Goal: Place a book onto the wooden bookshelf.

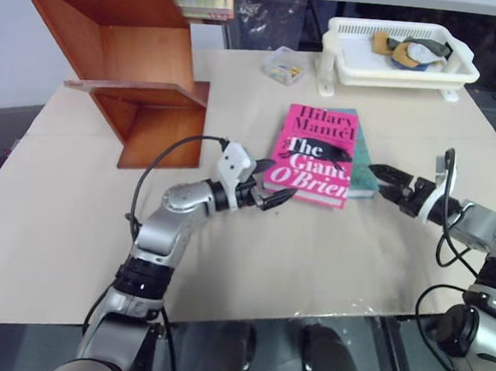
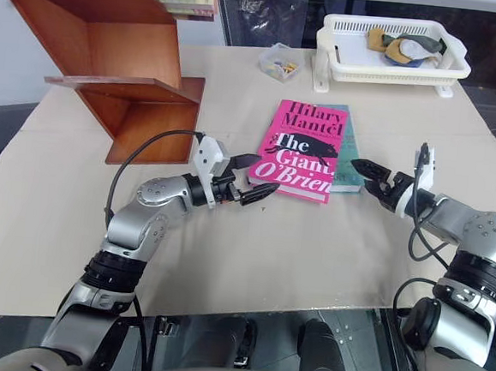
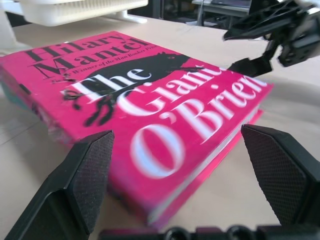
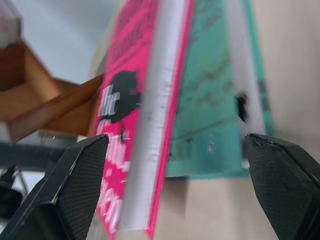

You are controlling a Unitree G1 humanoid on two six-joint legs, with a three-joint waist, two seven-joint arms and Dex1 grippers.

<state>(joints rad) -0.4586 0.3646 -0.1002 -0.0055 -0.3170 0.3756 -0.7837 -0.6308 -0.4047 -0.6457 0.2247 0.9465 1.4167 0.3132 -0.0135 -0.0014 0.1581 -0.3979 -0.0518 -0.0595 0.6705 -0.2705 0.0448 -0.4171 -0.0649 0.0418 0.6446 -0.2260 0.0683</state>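
Pink and bright, the book (image 1: pixel 313 155) lies flat on the beige table (image 1: pixel 73 223), cover up, its lettering facing the robot. It sits on top of a thinner teal book (image 1: pixel 363 170), which peeks out along its right side. And the left gripper (image 1: pixel 270 182) is right there at the book's near left corner, fingers spread wide, one above and one below the corner's level, nothing between them; in the left wrist view the pink cover lies just ahead of the two open pads. On the other side, the right gripper (image 1: pixel 387 179) points in towards the books from the right, jaws also wide apart and empty, its tips just beside the teal book's edge. From the right wrist view the pink book's white page edge and the teal cover lie ahead of the fingers. Off to the far left stands the wooden bookshelf (image 1: pixel 130 52), well apart from the book. A white basket tray (image 1: pixel 395 68) sits at the table's far right, a small clear box (image 1: pixel 284 65) near it.
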